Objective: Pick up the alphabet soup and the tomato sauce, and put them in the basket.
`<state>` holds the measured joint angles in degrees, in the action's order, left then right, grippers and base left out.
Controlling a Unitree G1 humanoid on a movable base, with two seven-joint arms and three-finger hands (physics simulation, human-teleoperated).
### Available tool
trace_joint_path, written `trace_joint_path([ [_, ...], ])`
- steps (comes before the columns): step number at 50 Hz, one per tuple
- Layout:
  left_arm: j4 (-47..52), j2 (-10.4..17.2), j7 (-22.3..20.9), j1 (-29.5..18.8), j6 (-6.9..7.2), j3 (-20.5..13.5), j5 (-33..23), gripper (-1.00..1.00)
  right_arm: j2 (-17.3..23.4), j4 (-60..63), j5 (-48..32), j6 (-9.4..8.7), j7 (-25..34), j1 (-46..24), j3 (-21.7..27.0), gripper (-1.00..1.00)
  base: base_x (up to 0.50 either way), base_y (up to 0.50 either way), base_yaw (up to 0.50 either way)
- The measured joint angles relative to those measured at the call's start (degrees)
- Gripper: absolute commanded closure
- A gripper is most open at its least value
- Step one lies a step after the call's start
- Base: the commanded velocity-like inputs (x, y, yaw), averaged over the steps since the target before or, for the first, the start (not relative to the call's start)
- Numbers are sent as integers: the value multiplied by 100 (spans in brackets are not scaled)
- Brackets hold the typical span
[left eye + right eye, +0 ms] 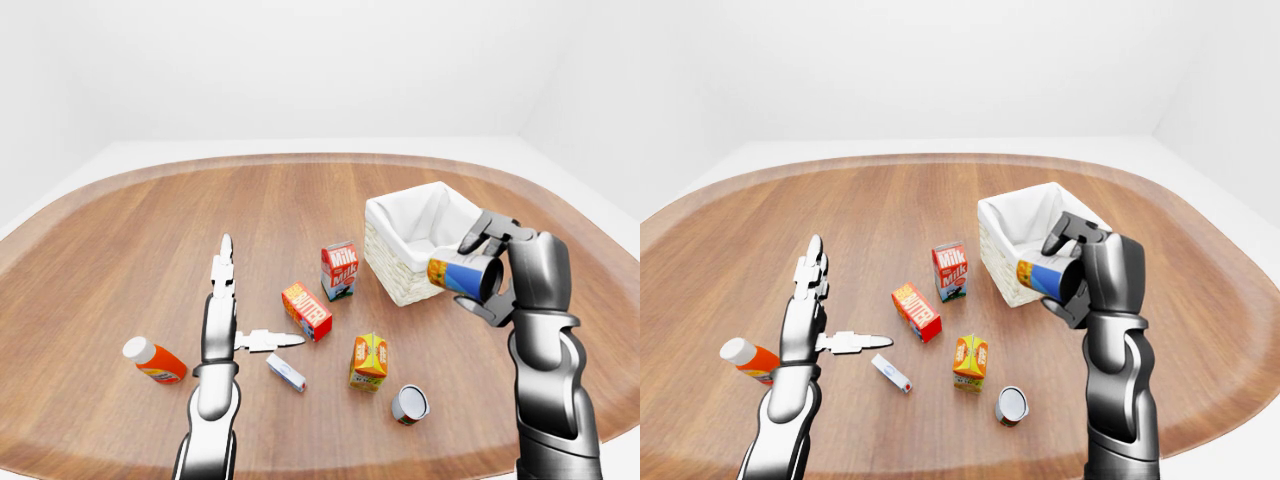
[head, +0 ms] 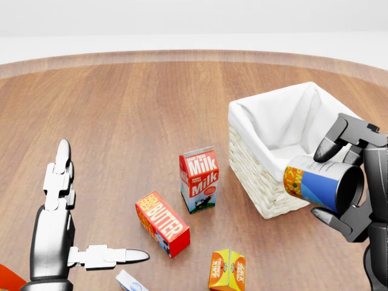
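Note:
My right hand [image 2: 344, 182] is shut on a can with a blue and orange label [image 2: 312, 182]. The can is held on its side in the air, right beside the lower right wall of the basket [image 2: 270, 97] in the head view. That basket is wicker with a white cloth liner and shows nothing inside. A second can [image 1: 410, 404] rests on the table at the bottom of the left-eye view; its label is too small to read. At the left, my left hand [image 2: 100, 206] is open, fingers straight and thumb out, holding nothing.
A milk carton [image 2: 199, 179] stands left of the basket. Below it are a red butter box [image 2: 162, 223], an orange juice carton [image 2: 227, 270] and a small white box [image 1: 286, 372]. An orange bottle [image 1: 155, 361] lies far left. The round table's edge runs across the top of the head view.

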<state>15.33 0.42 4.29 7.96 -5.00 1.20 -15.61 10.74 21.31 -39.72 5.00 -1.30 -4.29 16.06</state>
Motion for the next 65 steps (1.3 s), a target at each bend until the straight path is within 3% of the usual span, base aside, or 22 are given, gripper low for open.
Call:
trace_joint_path([
  [33, -9, 1, -5, -48, 0, -21, 30, -100, 562, -1396, -386, 0, -548, -1538, -437, 100, 0, 0, 0],
  [65, -32, 0, 7, -37, 0, -12, 25, -100, 848, -4214, -1192, 0, -1779, -3151, -986, 100, 0, 0, 0],
])
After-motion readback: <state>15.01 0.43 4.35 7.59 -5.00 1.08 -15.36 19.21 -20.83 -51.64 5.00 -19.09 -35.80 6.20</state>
